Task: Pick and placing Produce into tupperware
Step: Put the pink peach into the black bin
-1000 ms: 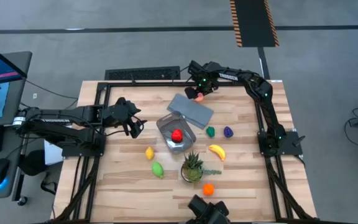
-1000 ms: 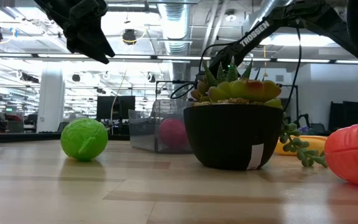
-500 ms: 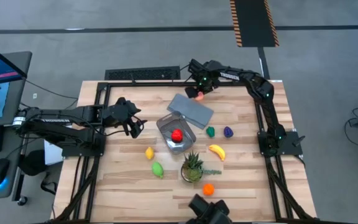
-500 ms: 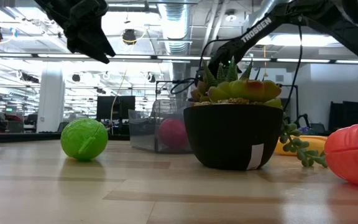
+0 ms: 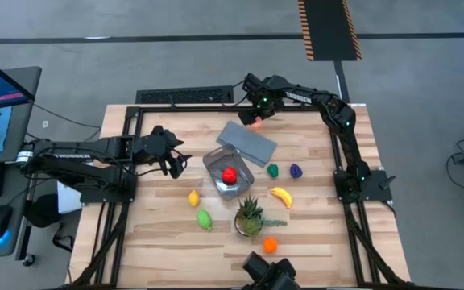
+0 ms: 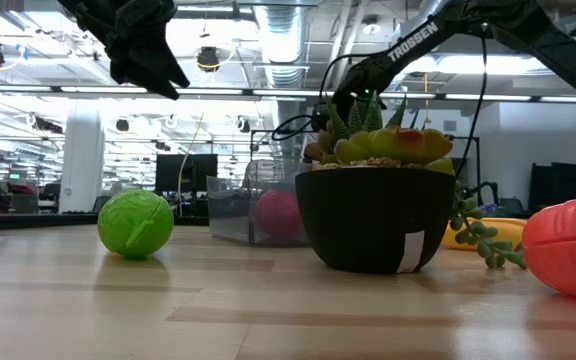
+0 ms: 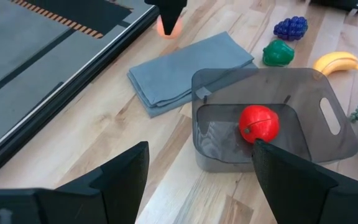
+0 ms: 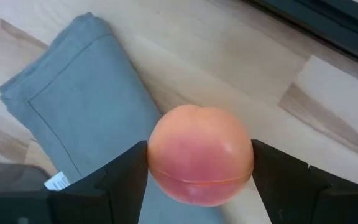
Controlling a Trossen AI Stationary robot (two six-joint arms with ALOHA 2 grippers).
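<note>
Peach lifted a little higher at the table's 12 o'clock edge

My right gripper (image 5: 255, 118), clamped on the pinkish-orange peach (image 8: 200, 163), has edged up and back since a second ago, hanging just past the folded grey cloth (image 5: 247, 142). That arm reaches in from 3 o'clock, elbow high. My left gripper (image 5: 176, 163) waits at 9 o'clock, fingers apart. The tupperware (image 5: 213, 164) sits mid-table with a red tomato (image 7: 258, 123) inside.

Eight produce (image 5: 205, 218) – one tupperware (image 5: 216, 160).
</note>
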